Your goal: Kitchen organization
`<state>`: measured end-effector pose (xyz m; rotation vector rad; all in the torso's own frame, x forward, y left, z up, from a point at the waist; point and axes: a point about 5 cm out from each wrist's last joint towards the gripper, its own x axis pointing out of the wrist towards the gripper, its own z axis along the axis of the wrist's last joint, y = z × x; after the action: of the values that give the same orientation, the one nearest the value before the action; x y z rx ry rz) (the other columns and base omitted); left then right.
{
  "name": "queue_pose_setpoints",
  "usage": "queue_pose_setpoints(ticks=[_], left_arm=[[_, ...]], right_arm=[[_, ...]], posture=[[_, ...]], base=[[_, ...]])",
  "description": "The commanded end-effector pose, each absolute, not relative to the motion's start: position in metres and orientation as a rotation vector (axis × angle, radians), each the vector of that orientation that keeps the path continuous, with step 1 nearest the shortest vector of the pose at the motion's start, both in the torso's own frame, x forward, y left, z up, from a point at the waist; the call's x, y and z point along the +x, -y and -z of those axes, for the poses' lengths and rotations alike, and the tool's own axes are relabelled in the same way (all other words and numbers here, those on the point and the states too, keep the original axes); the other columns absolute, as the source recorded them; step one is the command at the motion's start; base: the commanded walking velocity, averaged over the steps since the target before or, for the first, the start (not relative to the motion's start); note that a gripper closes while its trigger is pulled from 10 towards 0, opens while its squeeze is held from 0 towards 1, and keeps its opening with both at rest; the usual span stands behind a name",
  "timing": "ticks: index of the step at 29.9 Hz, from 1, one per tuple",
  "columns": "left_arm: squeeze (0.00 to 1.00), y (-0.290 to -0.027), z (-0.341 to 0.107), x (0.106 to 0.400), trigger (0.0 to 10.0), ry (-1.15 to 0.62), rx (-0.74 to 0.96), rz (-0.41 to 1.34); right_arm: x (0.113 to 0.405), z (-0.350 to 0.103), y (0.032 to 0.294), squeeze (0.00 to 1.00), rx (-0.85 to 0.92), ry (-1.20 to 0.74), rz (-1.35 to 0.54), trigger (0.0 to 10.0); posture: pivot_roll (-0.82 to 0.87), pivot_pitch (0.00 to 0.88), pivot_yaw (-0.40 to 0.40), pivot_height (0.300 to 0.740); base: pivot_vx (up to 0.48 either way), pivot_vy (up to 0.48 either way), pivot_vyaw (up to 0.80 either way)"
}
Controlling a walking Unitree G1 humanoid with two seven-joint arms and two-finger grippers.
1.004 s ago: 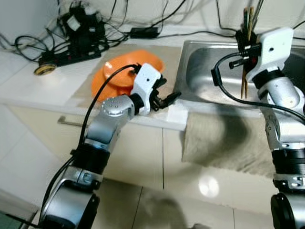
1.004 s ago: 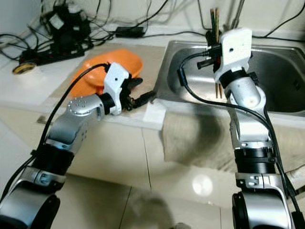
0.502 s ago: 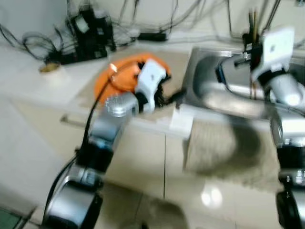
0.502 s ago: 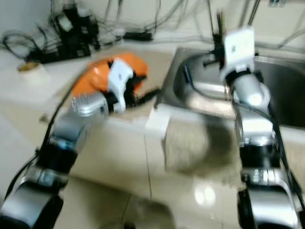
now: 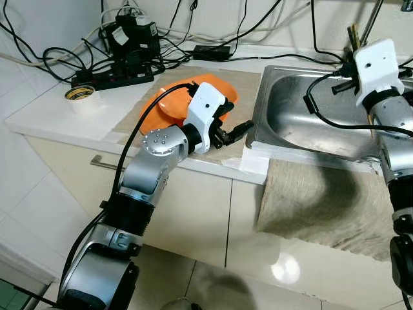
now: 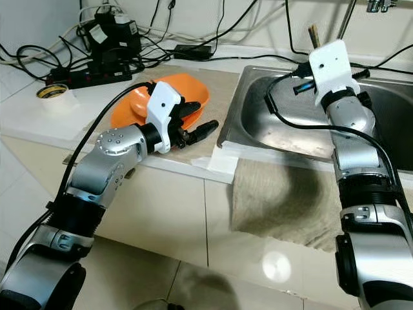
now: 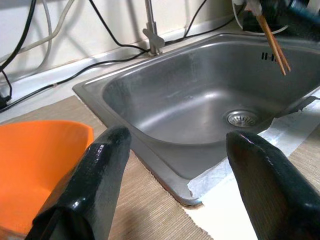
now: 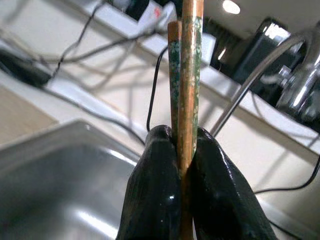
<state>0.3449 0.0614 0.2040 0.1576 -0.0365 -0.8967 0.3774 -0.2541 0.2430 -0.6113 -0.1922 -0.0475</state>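
R claw [image 8: 180,150] higher; 2 chopsticks [image 8: 186,75].

A sink [image 5: 303,123] is set into the right part of the counter [image 5: 58,116], and a bowl [image 5: 171,106] is placed on a mat [image 5: 145,110] just left of it, near the counter's front edge. A power strip [image 5: 113,76] and a tape roll [image 5: 77,94] are found toward the back left corner. A towel [image 5: 322,200] is hung over the front edge below the sink, and chopsticks [image 8: 184,70] are held above its right side.

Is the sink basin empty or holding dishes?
Empty as far as visible: the sink shows bare steel around its drain; the chopsticks are clamped in the right gripper.
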Motion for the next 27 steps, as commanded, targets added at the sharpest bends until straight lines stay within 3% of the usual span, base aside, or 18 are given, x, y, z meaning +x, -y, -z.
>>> queue_pose_setpoints(ticks=[1,16,27], left_arm=[[0.00,-0.065,-0.207,0.344,10.0,0.043,0.164,0.891],[0.00,-0.061,-0.207,0.343,10.0,0.050,0.203,0.910],[0.00,-0.064,-0.210,0.346,10.0,0.055,0.186,0.876]], right_arm=[[0.380,-0.252,0.247,0.00,-0.617,0.236,0.038,10.0],[0.384,-0.248,0.248,0.00,-0.661,0.241,0.042,10.0],[0.389,-0.240,0.240,0.00,-0.716,0.220,0.001,10.0]], posture=[[-0.02,0.000,0.081,0.740],[-0.03,0.000,0.090,0.740],[-0.02,0.000,0.084,0.740]], base=[[0.000,0.000,0.00],[0.407,0.000,0.00],[0.000,0.000,0.00]])
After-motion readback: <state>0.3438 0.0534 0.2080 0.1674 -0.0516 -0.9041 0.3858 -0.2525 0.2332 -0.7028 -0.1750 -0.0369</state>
